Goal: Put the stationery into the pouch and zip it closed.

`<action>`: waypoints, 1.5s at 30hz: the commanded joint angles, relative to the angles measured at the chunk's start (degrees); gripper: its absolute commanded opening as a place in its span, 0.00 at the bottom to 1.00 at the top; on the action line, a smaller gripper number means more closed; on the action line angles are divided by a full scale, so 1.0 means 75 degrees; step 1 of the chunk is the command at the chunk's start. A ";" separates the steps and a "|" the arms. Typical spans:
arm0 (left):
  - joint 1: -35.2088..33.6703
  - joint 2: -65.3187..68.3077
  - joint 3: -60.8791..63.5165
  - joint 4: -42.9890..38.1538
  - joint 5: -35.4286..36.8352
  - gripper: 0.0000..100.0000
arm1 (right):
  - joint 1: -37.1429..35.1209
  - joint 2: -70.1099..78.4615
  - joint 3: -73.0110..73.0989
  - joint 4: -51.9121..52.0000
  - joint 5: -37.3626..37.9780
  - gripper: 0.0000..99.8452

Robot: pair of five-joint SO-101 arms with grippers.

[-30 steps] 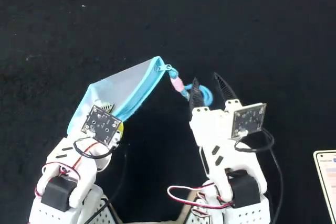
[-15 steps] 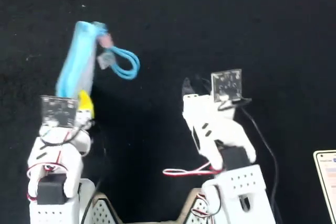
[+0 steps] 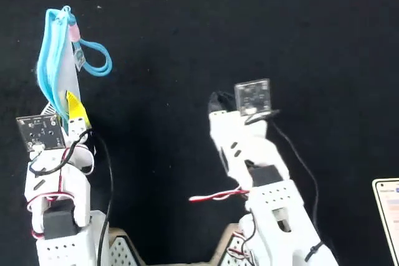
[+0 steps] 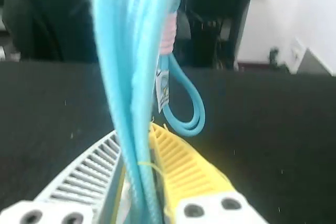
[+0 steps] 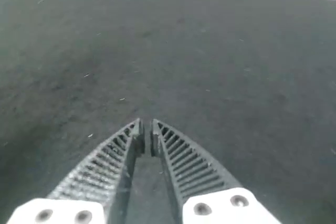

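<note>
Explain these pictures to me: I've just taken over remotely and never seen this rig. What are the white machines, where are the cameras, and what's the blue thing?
The white machines are two small robot arms, side by side at a black table. The high view looks down from a fixed camera. The other two views come from a camera on each arm's wrist, looking along its hand. The left hand is shut on a light blue pouch, gripping it by one end. A blue loop hangs near the pouch's far end. The right hand is shut and holds nothing. A white card lies at the table's edge.
</note>
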 commanded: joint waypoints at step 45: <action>0.1213 -0.0035 0.0088 -0.2262 -0.2801 0.03 | -0.0434 0.0064 -0.0029 -0.0211 0.0281 0.02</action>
